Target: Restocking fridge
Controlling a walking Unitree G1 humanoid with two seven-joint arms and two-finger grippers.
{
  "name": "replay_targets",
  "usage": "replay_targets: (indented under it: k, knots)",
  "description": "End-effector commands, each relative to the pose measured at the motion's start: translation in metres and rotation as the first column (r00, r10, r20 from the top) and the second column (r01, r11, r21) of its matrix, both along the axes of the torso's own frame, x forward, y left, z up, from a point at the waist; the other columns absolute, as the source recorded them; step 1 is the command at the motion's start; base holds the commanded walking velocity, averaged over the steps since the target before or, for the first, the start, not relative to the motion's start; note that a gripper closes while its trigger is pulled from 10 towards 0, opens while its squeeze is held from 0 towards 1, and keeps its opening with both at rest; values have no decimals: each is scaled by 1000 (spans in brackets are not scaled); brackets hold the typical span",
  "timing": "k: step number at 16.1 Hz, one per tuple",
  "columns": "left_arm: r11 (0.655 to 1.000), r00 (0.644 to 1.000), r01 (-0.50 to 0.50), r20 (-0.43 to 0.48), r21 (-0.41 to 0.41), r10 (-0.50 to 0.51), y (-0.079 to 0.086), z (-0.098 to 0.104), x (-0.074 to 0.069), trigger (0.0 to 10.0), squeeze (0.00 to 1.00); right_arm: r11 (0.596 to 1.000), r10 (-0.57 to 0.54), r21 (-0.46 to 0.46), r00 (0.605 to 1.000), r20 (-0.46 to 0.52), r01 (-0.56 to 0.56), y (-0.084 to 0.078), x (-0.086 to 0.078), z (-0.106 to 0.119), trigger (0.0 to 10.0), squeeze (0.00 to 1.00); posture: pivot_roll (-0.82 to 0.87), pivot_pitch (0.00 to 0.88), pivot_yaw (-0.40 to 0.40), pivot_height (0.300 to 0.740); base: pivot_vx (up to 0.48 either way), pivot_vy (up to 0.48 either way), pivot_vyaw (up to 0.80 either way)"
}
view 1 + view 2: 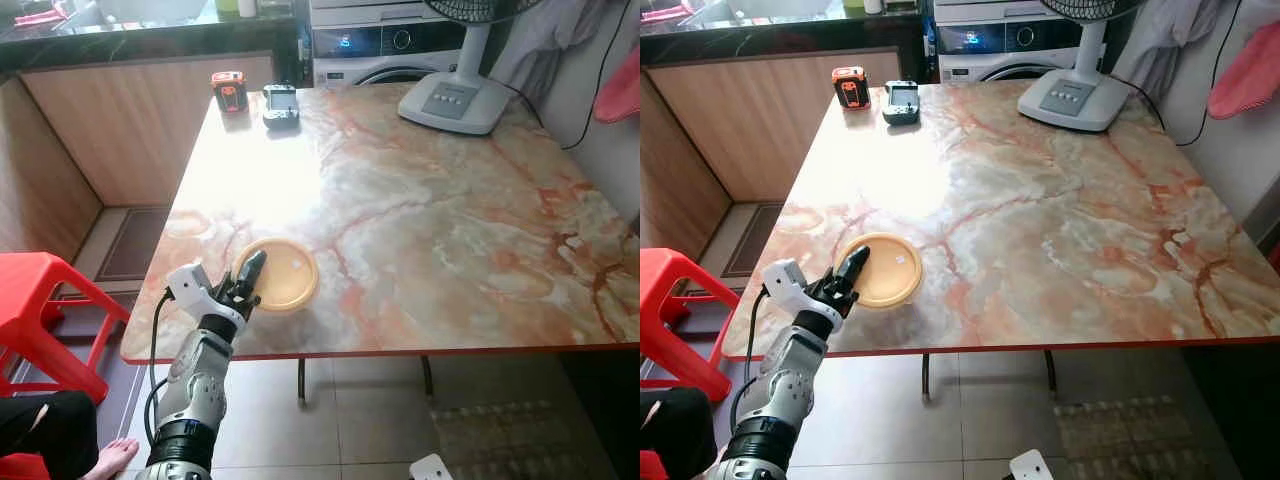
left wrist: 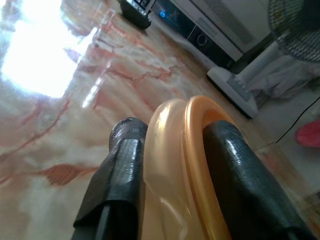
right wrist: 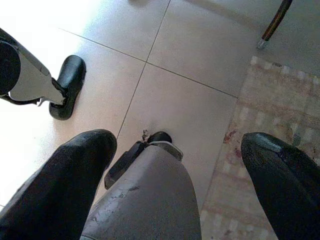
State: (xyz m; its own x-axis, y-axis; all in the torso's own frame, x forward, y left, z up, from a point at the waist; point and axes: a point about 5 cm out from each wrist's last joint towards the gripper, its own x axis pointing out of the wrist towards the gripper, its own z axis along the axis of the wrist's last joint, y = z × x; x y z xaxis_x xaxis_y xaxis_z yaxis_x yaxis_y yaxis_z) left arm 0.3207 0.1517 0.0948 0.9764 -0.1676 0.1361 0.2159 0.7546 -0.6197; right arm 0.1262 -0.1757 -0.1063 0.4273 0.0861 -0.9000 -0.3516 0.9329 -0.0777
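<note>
A round orange lidded container [image 1: 280,274] is held up over the front left part of the marble table [image 1: 430,220]. My left gripper [image 1: 246,281] reaches up from below the table edge and is shut on the container's near rim. In the left wrist view the orange rim [image 2: 192,165] stands squeezed between the two black fingers [image 2: 122,170]. My right gripper [image 3: 180,170] hangs low over the tiled floor with its fingers spread wide and nothing between them.
A red-black device [image 1: 229,90] and a dark controller [image 1: 281,105] lie at the table's far left. A white fan base [image 1: 455,100] stands at the far side. A red stool [image 1: 45,310] is left of the table; a person's foot [image 1: 110,458] rests nearby. A rug [image 3: 280,150] lies on the floor.
</note>
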Motion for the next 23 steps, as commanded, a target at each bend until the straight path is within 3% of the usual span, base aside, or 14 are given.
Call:
replay_targets:
  k: [1,5,6,7,8,9,11,14,23]
  knots:
    - [1000,999,-13,50,-19,14,4,12,1,0,0,1000,-24,-18,998,-63,23,-6,-18,-5,10000,0,22,0,48,740,0,0,0]
    - [999,996,-1,94,-51,5,3,25,3,0,0,999,-37,-21,997,-62,36,-6,-18,-5,10000,0,28,0,45,740,0,0,0]
    - [995,992,-25,117,-99,37,6,34,5,0,0,999,-47,-18,997,-56,46,-7,-16,-5,10000,0,26,18,43,740,0,0,0]
    - [992,985,-71,152,-103,86,11,45,4,3765,0,999,-53,-15,997,-49,52,-8,-15,-4,10000,0,29,33,35,740,0,0,0]
    - [992,981,-93,162,-90,107,13,48,2,10000,0,998,-56,-15,997,-48,55,-8,-15,-4,10000,0,30,37,33,740,0,0,0]
    - [992,981,-93,162,-90,107,13,48,2,10000,0,998,-56,-15,997,-48,55,-8,-15,-4,10000,0,30,37,33,740,0,0,0]
    - [977,962,-204,174,-60,211,25,54,-7,10000,0,997,-76,-12,996,-43,76,-9,-16,-4,10000,0,36,62,33,740,0,0,0]
    - [969,955,-243,164,-39,246,30,57,-8,10000,0,995,-101,-1,994,-35,101,-8,-16,-4,10000,0,40,70,39,740,0,0,0]
    - [971,962,-235,138,-32,237,27,59,-8,10000,0,991,-135,6,990,-32,136,-5,-17,-5,10000,0,40,68,52,740,0,245,0]
